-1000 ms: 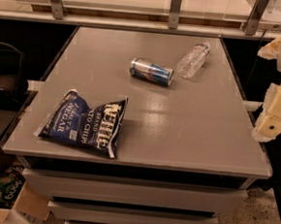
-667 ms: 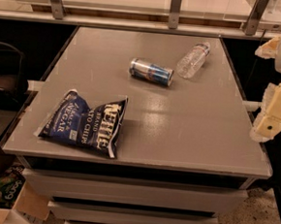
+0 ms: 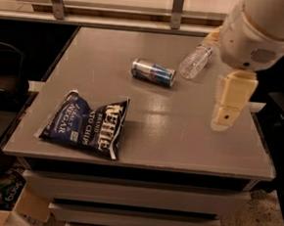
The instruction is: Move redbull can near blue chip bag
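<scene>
The redbull can [image 3: 153, 72] lies on its side on the grey table [image 3: 179, 137], in the far middle part, silver and blue. The blue chip bag [image 3: 84, 124] lies flat near the table's front left, well apart from the can. My gripper [image 3: 226, 109] hangs from the white arm [image 3: 256, 31] above the right part of the table. It is to the right of the can and nearer the front, touching nothing, with nothing in it.
A clear plastic water bottle [image 3: 195, 61] lies just right of the can at the back. A rail with metal posts [image 3: 177, 7] runs behind the table. A dark chair [image 3: 2, 79] stands at the left, and a cardboard box [image 3: 6, 212] sits on the floor.
My arm and gripper have moved left from the right edge to above the table's right part. The can, bag and bottle have not moved.
</scene>
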